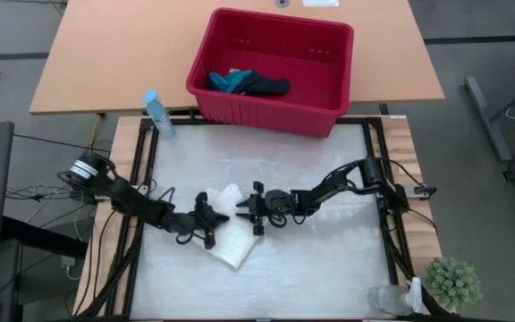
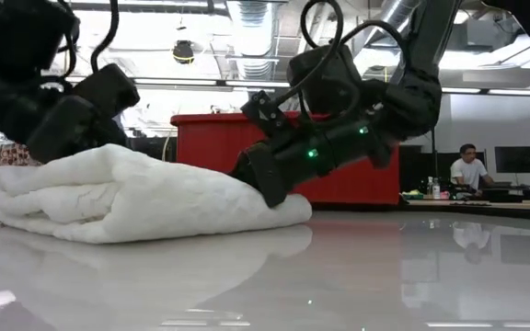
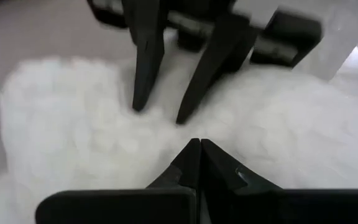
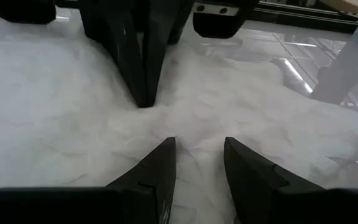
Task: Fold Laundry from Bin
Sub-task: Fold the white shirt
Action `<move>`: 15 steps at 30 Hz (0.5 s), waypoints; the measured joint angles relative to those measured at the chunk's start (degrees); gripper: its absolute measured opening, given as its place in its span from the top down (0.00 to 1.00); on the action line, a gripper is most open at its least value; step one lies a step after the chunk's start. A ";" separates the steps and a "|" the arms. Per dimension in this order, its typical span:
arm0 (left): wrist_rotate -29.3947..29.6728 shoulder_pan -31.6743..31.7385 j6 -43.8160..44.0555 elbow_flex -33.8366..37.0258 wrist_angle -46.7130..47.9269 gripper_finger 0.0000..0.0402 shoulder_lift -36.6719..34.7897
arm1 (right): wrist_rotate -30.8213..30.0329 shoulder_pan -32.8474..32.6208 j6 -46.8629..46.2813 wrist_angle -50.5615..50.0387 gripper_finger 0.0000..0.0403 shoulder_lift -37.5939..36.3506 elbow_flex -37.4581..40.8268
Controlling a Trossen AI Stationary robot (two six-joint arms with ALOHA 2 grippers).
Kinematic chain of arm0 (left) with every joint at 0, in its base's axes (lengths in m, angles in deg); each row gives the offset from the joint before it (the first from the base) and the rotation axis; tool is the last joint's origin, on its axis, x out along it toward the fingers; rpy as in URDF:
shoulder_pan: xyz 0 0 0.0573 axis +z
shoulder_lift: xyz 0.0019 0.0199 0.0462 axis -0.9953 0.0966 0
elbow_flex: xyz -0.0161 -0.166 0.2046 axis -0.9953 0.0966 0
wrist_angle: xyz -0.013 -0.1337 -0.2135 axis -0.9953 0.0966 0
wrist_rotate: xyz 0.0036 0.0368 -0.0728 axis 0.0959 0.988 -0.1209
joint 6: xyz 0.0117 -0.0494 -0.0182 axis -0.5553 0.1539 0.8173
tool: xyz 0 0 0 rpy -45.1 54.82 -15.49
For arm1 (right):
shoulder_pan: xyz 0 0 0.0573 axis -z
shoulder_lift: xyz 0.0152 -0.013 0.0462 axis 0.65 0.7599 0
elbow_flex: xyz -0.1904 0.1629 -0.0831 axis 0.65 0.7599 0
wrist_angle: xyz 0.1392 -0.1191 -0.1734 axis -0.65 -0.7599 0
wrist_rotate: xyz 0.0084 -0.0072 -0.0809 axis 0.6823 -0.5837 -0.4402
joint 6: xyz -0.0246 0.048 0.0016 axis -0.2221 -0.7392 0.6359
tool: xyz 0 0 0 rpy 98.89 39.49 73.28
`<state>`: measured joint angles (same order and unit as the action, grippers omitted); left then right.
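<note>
Nearest to the lens: glossy pale counter [image 2: 357,276], mirror-slick, reflecting the ceiling lights, and on it the white cloth [image 2: 136,198] sits bundled in soft, rounded layers.
Left end effector [image 3: 194,146]: fingers pinched fully together, tips pressing down on the fluffy white pile, nothing visibly caught between them.
Right end effector [image 4: 197,146]: fingers [image 4: 160,162] parted to a middling gap, hovering right at the cloth's surface opposite the left one; no fabric seen between them.
Where the work is: white cloth [image 1: 229,234] lies mid-counter between both arms, a rough folded rectangle.
Bin [image 1: 329,112]: red, slotted, rigid plastic, at the far edge of the counter; a teal piece [image 1: 229,82] and a dark piece [image 1: 266,87] crumpled inside.
Step in hand: looks like the fold on the white item is being pressed or tidied, the first of three.
Next move calls for: likely a pinch on one edge by the right end effector while the left one pins the pile; thick plush fabric may spring open.
Texture: nubbly, thick.
</note>
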<state>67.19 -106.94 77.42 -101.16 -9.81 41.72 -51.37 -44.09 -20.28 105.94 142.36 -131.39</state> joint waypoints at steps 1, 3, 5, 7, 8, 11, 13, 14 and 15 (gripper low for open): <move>0.52 0.00 0.77 -0.02 -0.21 1.00 1.09 | -0.02 0.00 0.05 -0.07 0.60 -0.24 0.00; 0.84 0.00 2.60 -0.02 -0.25 1.00 3.31 | -0.20 0.00 0.67 -0.49 0.60 -1.12 0.04; 0.95 0.00 4.26 -0.09 -0.66 1.00 4.70 | -2.14 -0.07 1.61 -1.54 0.60 -2.55 0.14; 1.21 0.00 5.45 -0.13 -0.77 1.00 5.64 | -5.20 -0.13 3.22 -3.25 0.60 -4.21 0.22; 1.25 0.00 5.68 -0.13 -0.55 1.00 5.76 | -6.76 -0.08 4.33 -4.13 0.60 -4.99 0.22; 1.06 0.00 5.78 -0.11 -0.12 1.00 5.75 | -10.32 0.34 7.20 -7.48 0.60 -7.49 0.22; 0.90 0.00 5.58 -0.11 0.18 1.00 5.64 | -11.56 0.73 8.26 -10.41 0.60 -9.12 0.21; 0.85 0.00 5.59 -0.11 0.34 1.00 5.64 | -13.43 0.81 8.26 -12.07 0.60 -9.93 0.22; 0.83 0.00 5.66 -0.11 0.51 1.00 5.64 | -15.98 0.94 8.02 -13.70 0.60 -10.77 0.22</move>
<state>68.02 -106.94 83.08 -101.27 -9.29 47.36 -67.35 -43.15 -12.25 92.23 131.59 -131.17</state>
